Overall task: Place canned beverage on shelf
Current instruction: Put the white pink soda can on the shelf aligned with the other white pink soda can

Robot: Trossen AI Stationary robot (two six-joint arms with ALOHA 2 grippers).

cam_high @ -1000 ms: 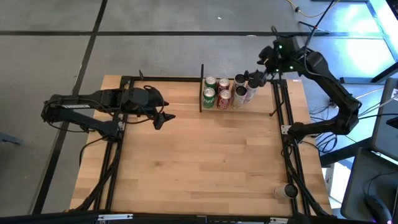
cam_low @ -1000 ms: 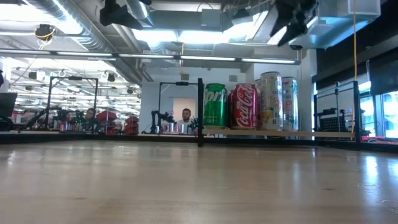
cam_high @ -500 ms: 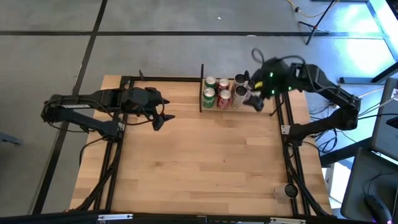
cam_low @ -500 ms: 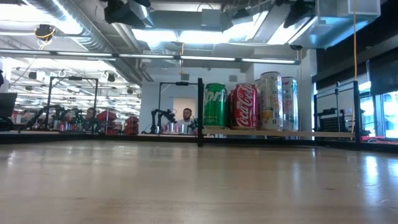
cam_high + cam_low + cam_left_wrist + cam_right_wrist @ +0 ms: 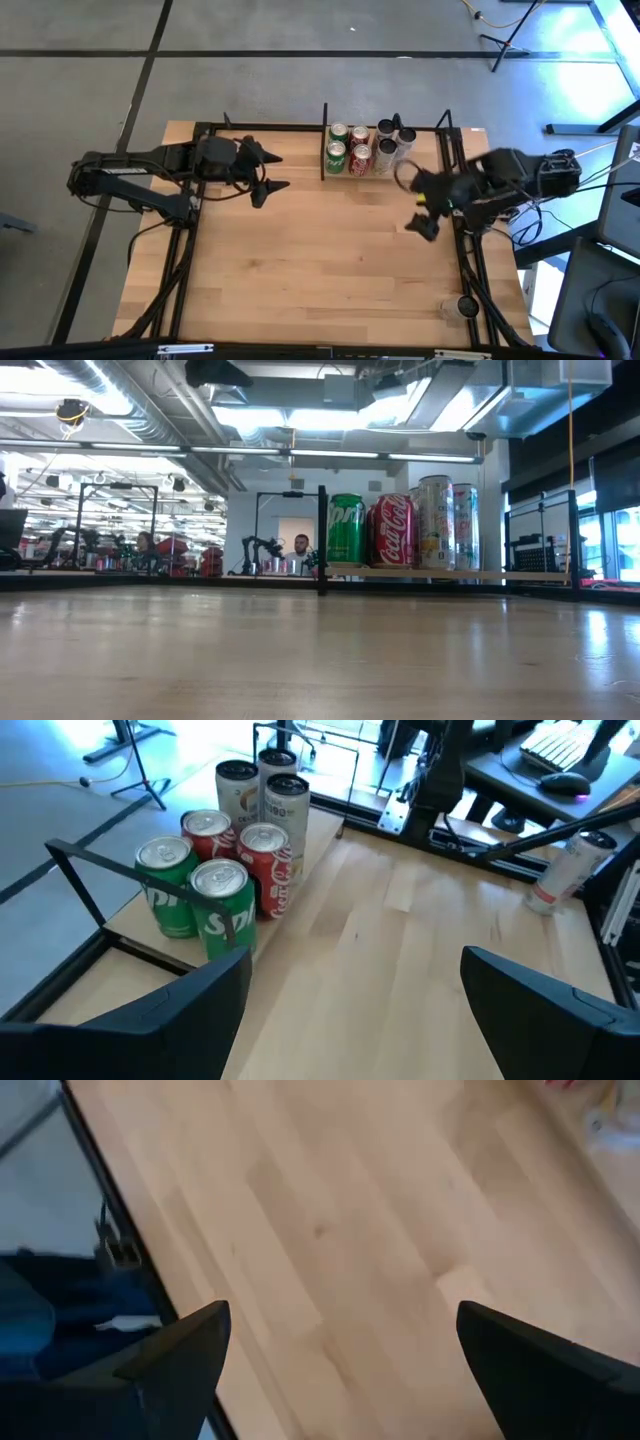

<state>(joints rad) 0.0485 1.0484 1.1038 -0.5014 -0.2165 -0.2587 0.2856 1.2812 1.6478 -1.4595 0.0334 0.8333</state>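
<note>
Pale wooden counter (image 5: 320,250); right end effector (image 5: 420,205), spread and empty, has withdrawn from the black-rod shelf (image 5: 425,150) at upper centre to right of centre; seven cans (image 5: 365,147) stand placed; left end effector (image 5: 265,178) spread, idle.

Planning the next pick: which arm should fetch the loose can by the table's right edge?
Right. Its gripper hangs open over the table's right side, much nearer the loose can. The left gripper, also open, is across the table, left of the shelf, so it would likely need a long reach.
</note>
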